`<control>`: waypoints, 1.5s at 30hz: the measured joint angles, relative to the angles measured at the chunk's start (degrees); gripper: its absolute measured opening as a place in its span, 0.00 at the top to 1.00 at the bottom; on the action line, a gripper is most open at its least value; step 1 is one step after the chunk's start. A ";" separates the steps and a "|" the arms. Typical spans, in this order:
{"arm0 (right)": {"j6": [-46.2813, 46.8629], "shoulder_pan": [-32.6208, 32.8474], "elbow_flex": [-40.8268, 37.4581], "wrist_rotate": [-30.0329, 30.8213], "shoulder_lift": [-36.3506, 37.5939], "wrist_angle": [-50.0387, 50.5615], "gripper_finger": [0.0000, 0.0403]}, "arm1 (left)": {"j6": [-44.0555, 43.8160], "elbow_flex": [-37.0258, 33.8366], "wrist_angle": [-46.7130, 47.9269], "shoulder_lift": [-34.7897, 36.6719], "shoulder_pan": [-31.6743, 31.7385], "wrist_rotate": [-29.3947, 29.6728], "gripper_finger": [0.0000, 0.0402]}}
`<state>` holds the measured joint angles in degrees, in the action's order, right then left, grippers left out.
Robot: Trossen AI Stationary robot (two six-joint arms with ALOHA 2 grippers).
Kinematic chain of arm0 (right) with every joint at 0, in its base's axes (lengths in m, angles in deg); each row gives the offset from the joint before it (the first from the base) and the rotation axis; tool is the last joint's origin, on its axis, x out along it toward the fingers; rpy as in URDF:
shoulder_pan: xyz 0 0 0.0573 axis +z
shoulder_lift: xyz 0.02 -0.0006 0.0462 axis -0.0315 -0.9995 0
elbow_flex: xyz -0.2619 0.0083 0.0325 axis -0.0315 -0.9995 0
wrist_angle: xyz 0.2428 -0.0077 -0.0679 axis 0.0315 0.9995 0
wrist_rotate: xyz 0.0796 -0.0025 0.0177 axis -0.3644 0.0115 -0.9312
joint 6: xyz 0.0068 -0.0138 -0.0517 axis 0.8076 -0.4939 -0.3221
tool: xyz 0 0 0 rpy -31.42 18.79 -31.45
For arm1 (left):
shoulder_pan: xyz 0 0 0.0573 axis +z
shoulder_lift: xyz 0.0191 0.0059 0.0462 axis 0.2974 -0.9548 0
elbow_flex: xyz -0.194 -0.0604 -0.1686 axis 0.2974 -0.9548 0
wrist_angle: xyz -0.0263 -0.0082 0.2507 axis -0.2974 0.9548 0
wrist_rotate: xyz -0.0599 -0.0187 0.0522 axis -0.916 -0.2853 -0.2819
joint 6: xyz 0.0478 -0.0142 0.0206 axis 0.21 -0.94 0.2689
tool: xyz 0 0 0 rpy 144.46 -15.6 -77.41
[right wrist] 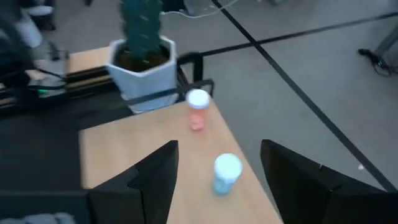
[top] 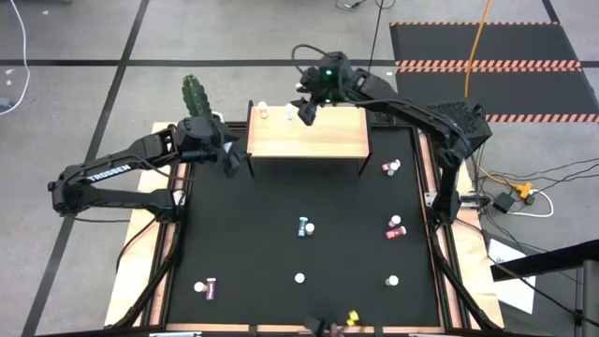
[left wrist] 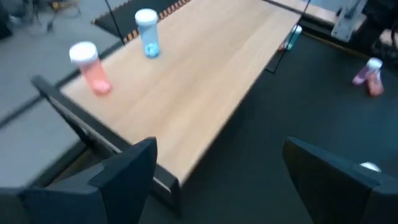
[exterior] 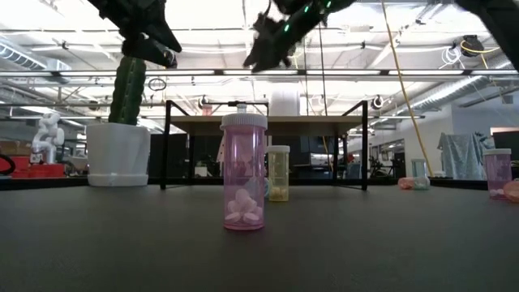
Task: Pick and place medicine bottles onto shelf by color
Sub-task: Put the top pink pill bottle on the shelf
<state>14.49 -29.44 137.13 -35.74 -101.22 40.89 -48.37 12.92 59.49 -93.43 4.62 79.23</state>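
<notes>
The light wooden shelf (top: pixel 318 136) stands at the far middle of the black mat. A pink bottle (top: pixel 264 112) and a blue bottle (top: pixel 288 114) stand upright on its top, near its far left corner. My right gripper (top: pixel 305 112) hovers open over that corner. In the right wrist view its fingers (right wrist: pixel 219 149) stand on either side of the blue bottle (right wrist: pixel 226 173) without touching it. My left gripper (top: pixel 236 164) is open and empty at the shelf's left end, and it sees both bottles (left wrist: pixel 147 34).
Loose bottles lie on the mat: blue (top: pixel 305 227), pink (top: pixel 395 227), another (top: pixel 391 168), purple (top: pixel 206 287), yellow (top: pixel 353 318) and two white-capped ones (top: pixel 299 277). A white pot with a green cactus (top: pixel 197 98) stands left of the shelf.
</notes>
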 joint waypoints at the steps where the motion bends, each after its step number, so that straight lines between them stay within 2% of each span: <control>1: 0.02 0.46 0.00 -0.01 1.47 1.72 0.44 | -2.10 0.01 1.01 0.31 -0.38 0.13 0.14; 5: 0.20 3.14 -0.64 0.04 6.81 6.45 0.44 | -11.40 0.02 6.60 1.35 -2.67 0.12 0.14; 8: 0.73 5.42 -5.83 0.03 11.68 5.35 0.44 | -17.52 0.07 11.69 1.45 -5.79 0.12 0.14; 14: 7.89 10.08 -25.88 0.06 24.54 -10.51 0.44 | -27.27 0.07 21.28 0.43 -15.25 0.49 0.16; 21: 13.01 15.87 -49.80 -0.21 37.33 -32.12 0.44 | -43.89 0.04 26.54 0.46 -27.41 0.89 0.31; 24: 16.41 17.51 -57.19 -2.63 41.38 -37.15 0.44 | -52.29 -0.57 29.16 0.48 -32.16 0.89 0.36; 28: 20.28 20.10 -64.00 -2.52 45.25 -39.38 0.44 | -62.11 -3.46 29.25 0.48 -37.18 0.95 0.37; 32: 23.34 22.70 -67.46 -0.12 47.27 -39.47 0.44 | -70.53 -7.26 25.41 -0.18 -40.78 0.60 0.34; 36: 26.09 25.04 -68.28 3.47 47.83 -38.66 0.44 | -75.43 -10.27 19.47 -2.02 -44.00 -1.22 0.31; 39: 27.40 26.71 -68.30 3.25 47.92 -38.60 0.44 | -76.94 -11.19 15.84 -4.58 -46.25 -1.93 0.29; 42: 27.98 28.41 -68.30 -0.91 48.16 -38.59 0.44 | -77.52 -11.17 9.16 -8.06 -47.87 -1.06 0.30; 45: 28.01 29.94 -68.30 -5.49 48.38 -38.59 0.44 | -74.51 -11.16 -2.43 -11.87 -49.06 1.77 0.33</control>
<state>42.50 0.50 68.83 -41.23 -52.84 2.31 -122.88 1.76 57.06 -105.30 -44.44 81.00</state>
